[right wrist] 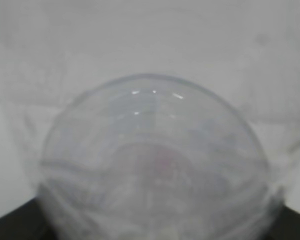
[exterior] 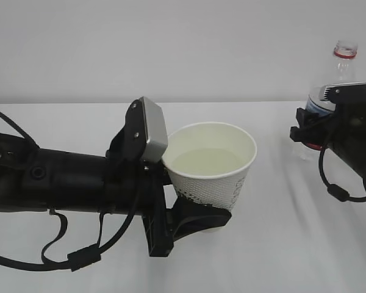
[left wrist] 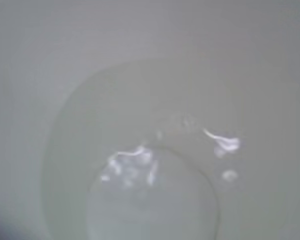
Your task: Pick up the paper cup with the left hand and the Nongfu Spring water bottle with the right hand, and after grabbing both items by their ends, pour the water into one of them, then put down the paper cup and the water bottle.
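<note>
The white paper cup [exterior: 212,177] sits at the middle of the exterior view, upright with a slight lean. A pale pool of water [exterior: 207,161] lies inside it. My left gripper [exterior: 198,218] is shut on the cup's lower end, and the arm reaches in from the left. The left wrist view is filled by the cup's inner wall [left wrist: 65,75] and glinting water [left wrist: 140,165]. At the right edge the clear Nongfu Spring water bottle [exterior: 344,61] stands upright with its red neck ring on top. My right gripper [exterior: 320,131] is shut around its body. The bottle's blurred shoulder [right wrist: 150,150] fills the right wrist view.
A white tablecloth [exterior: 280,244] covers the table, with a plain white wall [exterior: 171,43] behind. Black cables [exterior: 61,244] hang in loops under the left arm. A cable [exterior: 329,180] also loops below the right gripper.
</note>
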You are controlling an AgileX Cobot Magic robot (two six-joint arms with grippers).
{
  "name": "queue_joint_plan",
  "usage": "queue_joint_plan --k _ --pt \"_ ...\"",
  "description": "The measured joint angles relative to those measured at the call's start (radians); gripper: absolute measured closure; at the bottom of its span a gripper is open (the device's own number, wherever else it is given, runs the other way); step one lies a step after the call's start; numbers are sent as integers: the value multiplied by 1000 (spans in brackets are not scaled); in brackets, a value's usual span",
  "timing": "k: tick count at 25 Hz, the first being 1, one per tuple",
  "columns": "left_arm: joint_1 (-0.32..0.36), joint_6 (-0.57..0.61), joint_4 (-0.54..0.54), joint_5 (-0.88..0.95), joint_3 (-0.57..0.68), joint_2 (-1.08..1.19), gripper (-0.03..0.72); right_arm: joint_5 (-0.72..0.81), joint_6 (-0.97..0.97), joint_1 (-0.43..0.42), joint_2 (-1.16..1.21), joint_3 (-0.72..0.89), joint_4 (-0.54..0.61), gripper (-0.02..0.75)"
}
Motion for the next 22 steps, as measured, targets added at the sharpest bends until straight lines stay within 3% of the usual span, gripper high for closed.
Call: queue_joint_plan --k 22 --pt "0 0 0 14 0 0 184 -159 -20 0 93 -17 -25 262"
